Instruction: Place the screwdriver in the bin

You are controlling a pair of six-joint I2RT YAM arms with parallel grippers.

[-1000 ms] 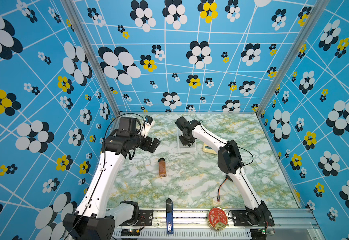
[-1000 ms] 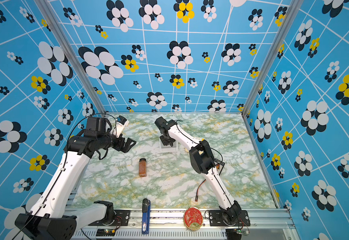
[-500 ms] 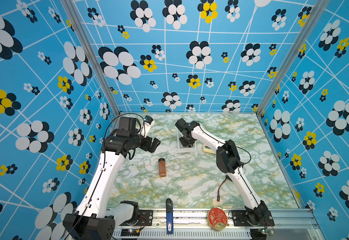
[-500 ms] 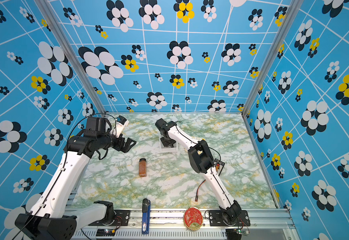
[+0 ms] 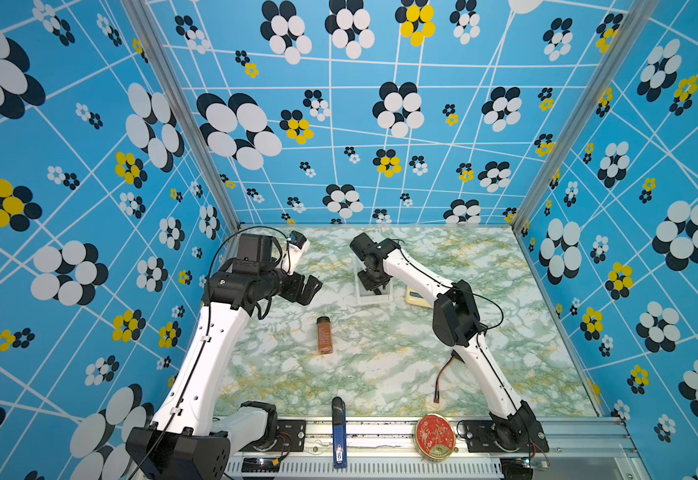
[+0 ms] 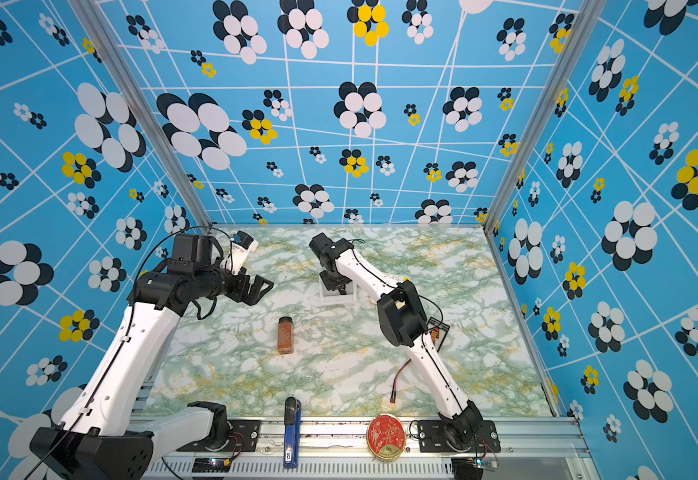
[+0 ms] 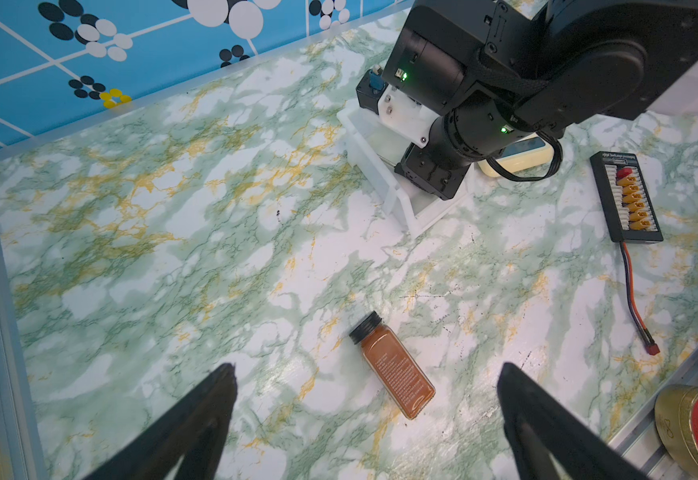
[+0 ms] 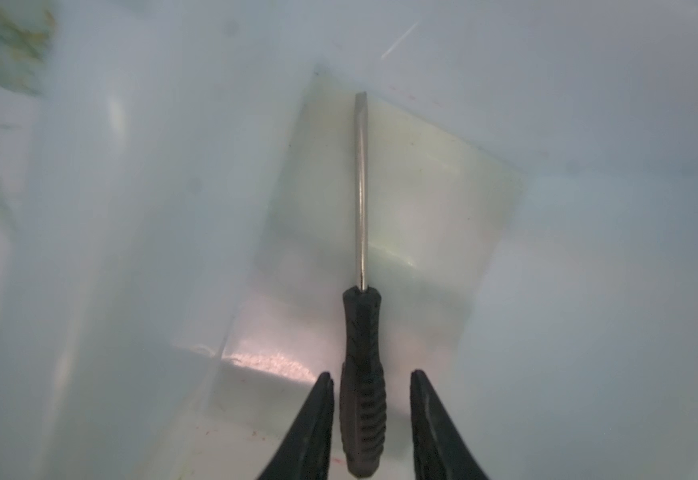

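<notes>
The screwdriver (image 8: 361, 332), black handle and thin silver shaft, lies on the floor of the white translucent bin (image 8: 588, 124). My right gripper (image 8: 372, 376) is open and straddles the handle, with a gap showing on each side. In both top views the right gripper (image 5: 374, 284) (image 6: 339, 286) reaches down into the bin (image 5: 380, 300) (image 6: 351, 300) at the back middle of the table. My left gripper (image 5: 312, 286) (image 7: 366, 365) hangs open and empty above the table's left side, well apart from the bin (image 7: 374, 166).
A brown spice bottle (image 5: 324, 334) lies mid-table. The cream calculator (image 5: 415, 297) sits right of the bin, under the right arm. A black connector board (image 7: 627, 197) with a red cable lies at the right. A blue-black tool (image 5: 339, 432) and red tin (image 5: 435, 436) rest on the front rail.
The right arm has shifted only slightly over the bin. The left arm has not moved.
</notes>
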